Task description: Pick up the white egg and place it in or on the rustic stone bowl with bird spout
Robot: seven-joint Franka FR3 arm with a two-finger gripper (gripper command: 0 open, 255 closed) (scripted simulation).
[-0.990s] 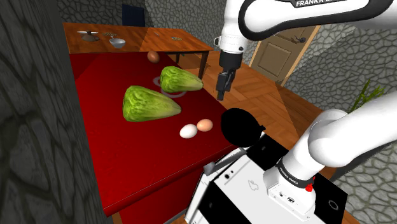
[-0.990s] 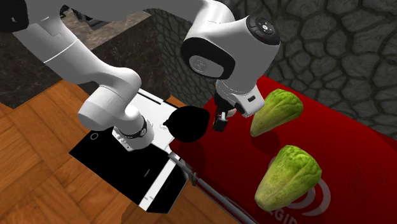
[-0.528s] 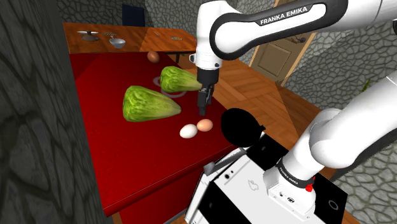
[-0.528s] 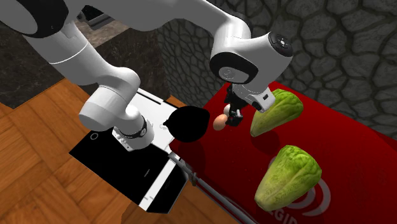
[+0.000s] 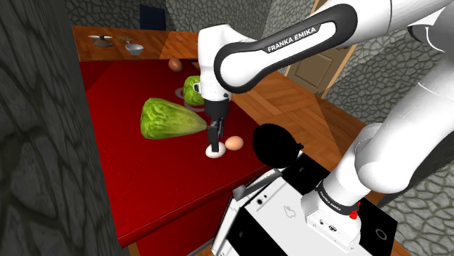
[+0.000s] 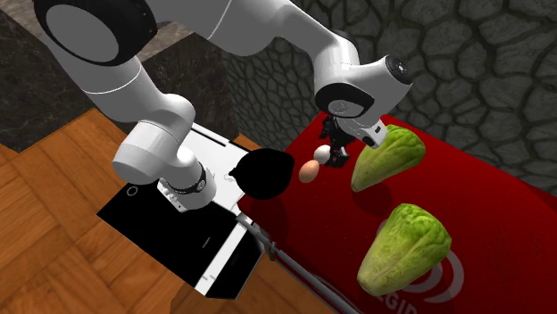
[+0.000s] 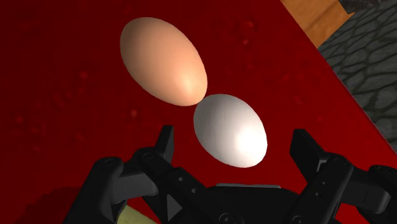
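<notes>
The white egg [image 7: 230, 128] lies on the red tabletop [image 5: 145, 182], touching a brown egg [image 7: 164, 58] beside it. My black gripper [image 7: 236, 147] is open and low over the white egg. One finger [image 7: 167, 145] stands on each side of it, and neither touches it. In the shoulder view the gripper [image 5: 213, 142] hangs straight down and covers part of the white egg [image 5: 214, 154]; the brown egg [image 5: 233, 143] lies just to its right. A black rounded shape with a pointed end [image 5: 276, 144] sits at the table's near corner by the stand.
Two green lettuce heads [image 5: 171, 118] [image 5: 195, 90] lie beyond the eggs, the farther one on a grey ring [image 5: 180, 92]. Another brown egg [image 5: 175, 65] lies further back. A wooden table [image 5: 182, 45] behind holds a small bowl [image 5: 134, 49] and dishes. The table edge is close to the eggs.
The arm has swung to the shoulder view's left and come down, from above the table's edge to right over the white egg. The fingers have stayed apart.
</notes>
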